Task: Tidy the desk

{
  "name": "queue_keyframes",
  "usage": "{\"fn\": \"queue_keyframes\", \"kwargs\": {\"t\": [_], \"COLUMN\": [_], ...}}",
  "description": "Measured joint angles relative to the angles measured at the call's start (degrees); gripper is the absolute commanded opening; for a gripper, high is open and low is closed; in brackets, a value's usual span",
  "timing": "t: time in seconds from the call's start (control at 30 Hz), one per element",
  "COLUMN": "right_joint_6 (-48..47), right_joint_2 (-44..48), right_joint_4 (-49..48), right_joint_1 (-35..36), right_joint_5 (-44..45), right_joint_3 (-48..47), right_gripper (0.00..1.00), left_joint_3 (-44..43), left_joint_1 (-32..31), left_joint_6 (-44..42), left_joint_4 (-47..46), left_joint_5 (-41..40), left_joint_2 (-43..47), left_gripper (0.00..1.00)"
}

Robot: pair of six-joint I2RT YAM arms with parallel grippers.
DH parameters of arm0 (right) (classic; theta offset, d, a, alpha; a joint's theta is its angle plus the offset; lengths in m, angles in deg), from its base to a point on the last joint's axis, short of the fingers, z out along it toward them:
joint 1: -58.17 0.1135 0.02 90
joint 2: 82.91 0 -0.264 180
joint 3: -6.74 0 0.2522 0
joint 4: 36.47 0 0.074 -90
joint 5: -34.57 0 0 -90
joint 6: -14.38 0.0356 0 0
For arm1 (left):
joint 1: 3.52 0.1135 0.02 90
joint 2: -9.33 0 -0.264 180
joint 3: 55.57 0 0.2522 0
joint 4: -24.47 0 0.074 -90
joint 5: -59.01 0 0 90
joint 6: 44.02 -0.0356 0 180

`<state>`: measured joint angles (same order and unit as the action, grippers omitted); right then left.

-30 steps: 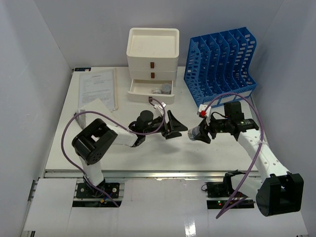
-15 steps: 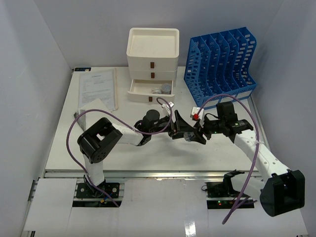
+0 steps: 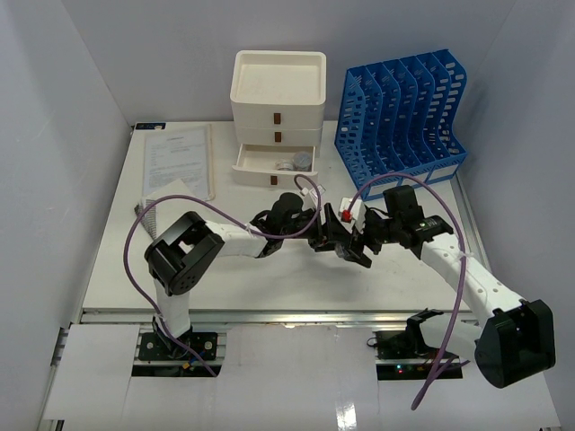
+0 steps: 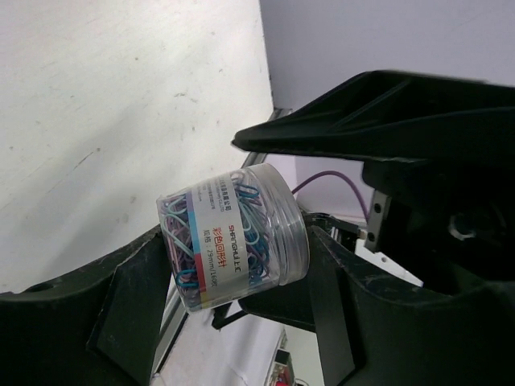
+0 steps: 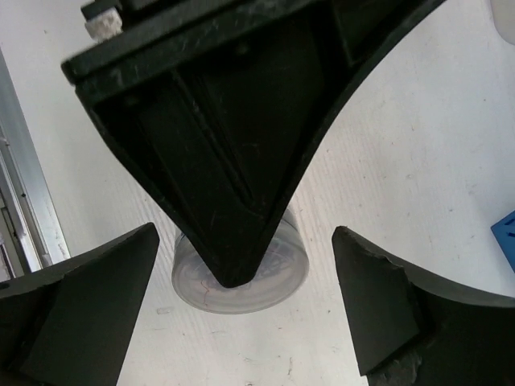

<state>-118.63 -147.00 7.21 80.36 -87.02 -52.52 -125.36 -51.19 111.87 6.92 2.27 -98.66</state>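
My left gripper reaches to mid-frame, pinching the paperclip jar. My right gripper meets it head-on, fingers spread wide either side. Drawer box and file rack stand at upper centre.

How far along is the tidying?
Early days. A few small things lie in the open drawer. The left gripper holds a jar of paper clips above the desk; the right gripper stands open beside it. Papers lie loose on the desk, and the drawer needs shutting.
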Motion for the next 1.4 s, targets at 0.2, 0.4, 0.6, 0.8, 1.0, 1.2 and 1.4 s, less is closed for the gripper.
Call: {"fn": "queue_keyframes", "kwargs": {"t": [0.2, 0.4, 0.6, 0.8, 1.0, 1.2, 1.4], "right_joint_6": [-0.11, -1.01, -1.03, -0.59, -0.50, -0.50, -0.50], "right_joint_2": [2.23, 7.10, 10.13, 10.92, 12.41, 12.52, 12.54], "right_joint_4": [-0.56, -1.44, -3.05, -4.18, -5.25, -5.70, -5.74], "right_joint_1": [-0.01, -3.79, -9.61, -14.08, -15.10, -15.45, -15.81], "right_joint_5": [2.20, 0.72, -3.17, -6.42, -8.69, -9.55, -10.22], "right_joint_3": [-0.01, 1.10, 5.33, 8.83, 9.17, 9.71, 9.73], "right_gripper": [0.90, 0.90, 0.90, 0.90, 0.90, 0.90, 0.90], "left_joint_3": [-1.09, -0.69, -10.67, -30.42, -47.33, -55.69, -61.05], "left_joint_1": [0.33, 9.61, 20.27, 26.35, 31.30, 32.66, 32.45], "left_joint_6": [-5.62, -11.26, -22.01, -33.14, -40.18, -44.10, -44.62], "left_joint_4": [10.07, 18.89, 33.57, 43.75, 52.01, 60.01, 65.33], "left_joint_5": [-2.68, -5.16, -11.64, -17.55, -21.41, -25.53, -26.68], "left_joint_2": [0.00, 0.47, 1.62, -0.03, -10.10, -18.73, -20.51], "left_gripper": [0.01, 0.00, 0.00, 0.01, 0.10, 0.67, 0.82]}}
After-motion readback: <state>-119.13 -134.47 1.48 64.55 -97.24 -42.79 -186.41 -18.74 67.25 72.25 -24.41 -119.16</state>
